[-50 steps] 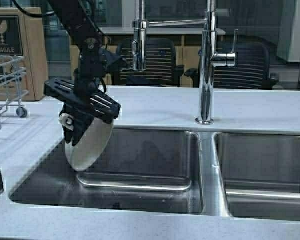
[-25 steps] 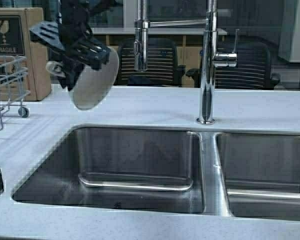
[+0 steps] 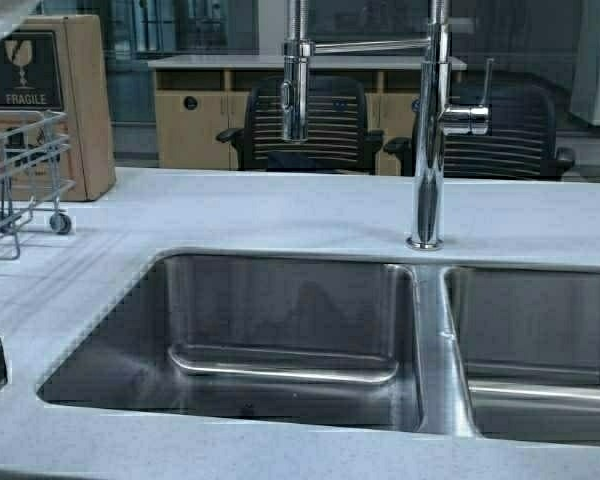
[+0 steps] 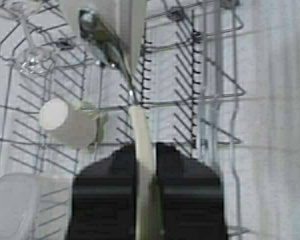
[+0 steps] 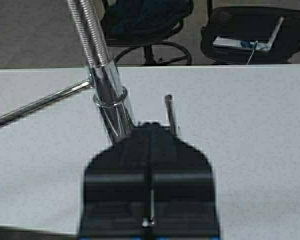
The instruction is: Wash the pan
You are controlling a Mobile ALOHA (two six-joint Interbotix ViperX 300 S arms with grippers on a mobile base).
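The left tool (image 4: 146, 200) is clamped on the handle of the off-white pan (image 4: 140, 135), held edge-on over the wire rack (image 4: 210, 90) at the desk's far left. The right tool (image 5: 150, 150) is closed, empty, near the tap (image 5: 102, 75).

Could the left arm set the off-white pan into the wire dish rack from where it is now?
Probably yes. The left gripper is shut on the small off-white frying pan, held edge-on directly above the grey wire dish rack. A white cup sits to one side, apparently clear of the pan's path.
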